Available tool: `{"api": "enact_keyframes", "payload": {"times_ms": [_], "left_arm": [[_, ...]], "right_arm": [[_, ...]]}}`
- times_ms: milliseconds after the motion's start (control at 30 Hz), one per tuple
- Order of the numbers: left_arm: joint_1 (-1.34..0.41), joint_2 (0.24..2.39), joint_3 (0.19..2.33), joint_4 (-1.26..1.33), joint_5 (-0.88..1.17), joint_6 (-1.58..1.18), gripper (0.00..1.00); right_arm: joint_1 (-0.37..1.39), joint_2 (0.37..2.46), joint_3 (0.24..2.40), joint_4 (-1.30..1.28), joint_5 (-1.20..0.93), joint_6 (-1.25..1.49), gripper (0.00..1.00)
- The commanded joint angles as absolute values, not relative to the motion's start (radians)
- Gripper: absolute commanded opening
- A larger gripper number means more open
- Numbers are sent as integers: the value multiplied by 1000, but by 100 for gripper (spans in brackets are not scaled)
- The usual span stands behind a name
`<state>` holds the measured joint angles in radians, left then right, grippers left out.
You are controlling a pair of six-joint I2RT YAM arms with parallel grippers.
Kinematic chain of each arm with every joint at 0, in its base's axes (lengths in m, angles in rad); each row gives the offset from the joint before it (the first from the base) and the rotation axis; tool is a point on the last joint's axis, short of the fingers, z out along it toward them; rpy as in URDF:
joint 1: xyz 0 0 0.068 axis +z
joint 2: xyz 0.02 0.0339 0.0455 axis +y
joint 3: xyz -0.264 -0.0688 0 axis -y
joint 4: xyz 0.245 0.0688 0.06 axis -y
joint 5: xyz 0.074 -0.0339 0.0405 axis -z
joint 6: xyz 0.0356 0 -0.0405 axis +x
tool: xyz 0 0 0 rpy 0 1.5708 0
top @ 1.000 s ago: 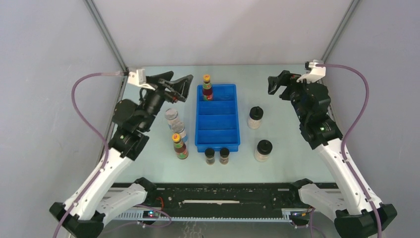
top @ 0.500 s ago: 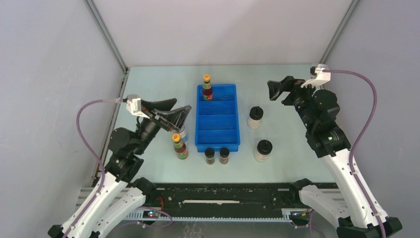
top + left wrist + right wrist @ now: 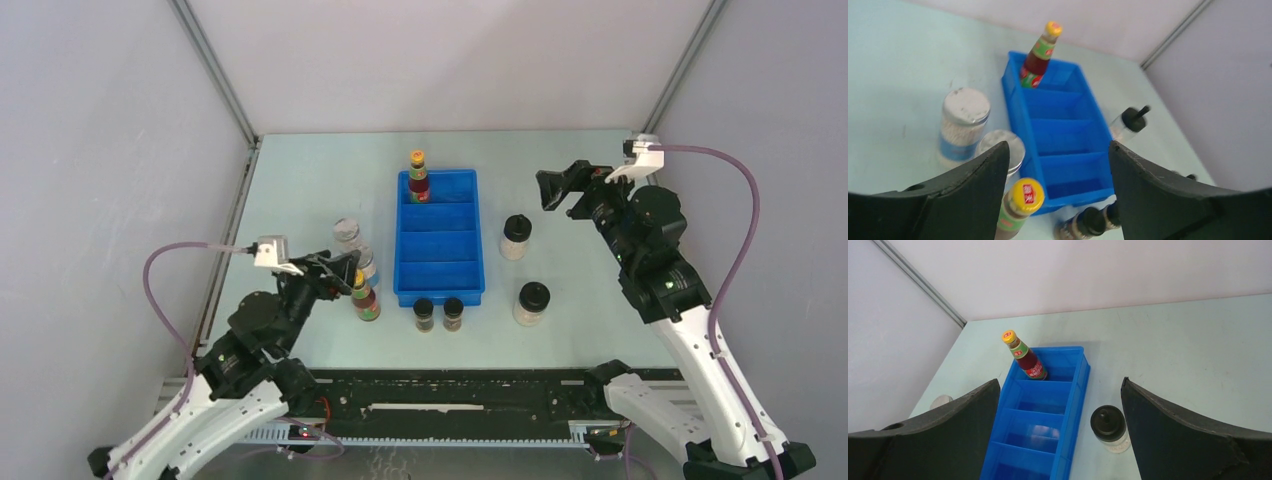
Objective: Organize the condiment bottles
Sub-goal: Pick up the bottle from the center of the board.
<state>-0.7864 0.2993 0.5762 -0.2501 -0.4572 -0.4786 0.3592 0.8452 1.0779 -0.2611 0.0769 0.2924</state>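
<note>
Two end effectors: my left end effector [image 3: 1059, 147] is spread, with its fingers either side of the yellow cap of the near red sauce bottle [image 3: 1027, 196]. The cap is close to the left finger, with a gap to the right one. My right end effector [image 3: 1060, 382] is spread wide with nothing between its fingers.
Near red sauce bottle: upright on the bench [image 3: 300, 190], just left of the tray's near corner.
Grey-lidded jars [image 3: 964, 127] [image 3: 1003, 150]: side by side on the bench, left of the tray.
Blue tray [image 3: 438, 297]: four compartments in a row; the far one holds the second red sauce bottle [image 3: 418, 180].
Tiny dark jars [image 3: 424, 314] [image 3: 453, 313]: paired just in front of the tray.
Black-lidded jars [image 3: 515, 237] [image 3: 531, 303]: on the bench, right of the tray, apart from each other.
Top view only: all eight bottles at once.
Right wrist view: only one black-lidded jar and the bottle in the tray show clearly.
</note>
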Motion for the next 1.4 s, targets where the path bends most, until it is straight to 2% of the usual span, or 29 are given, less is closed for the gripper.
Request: {"api": "enact_keyframes", "payload": {"times_ms": [0,167,433,800,1367], "left_arm": [[-960,372,615,-395,-858,-463,76],[-1179,533,649,-418,-1148,-494,76],[-1292,645,645,-420,-1297,-564,74],[-1310,606,515,-296,-1312,-578,67],[-1313,618,402,-138,-1275,-534,71]], "right_arm": [[368,819,1052,-240,78,296,100],[369,812,1036,-232,75,292,100],[369,790,1012,-219,71,288,100],[368,778,1000,-217,68,280,100],[367,765,1000,-216,65,272,100]]}}
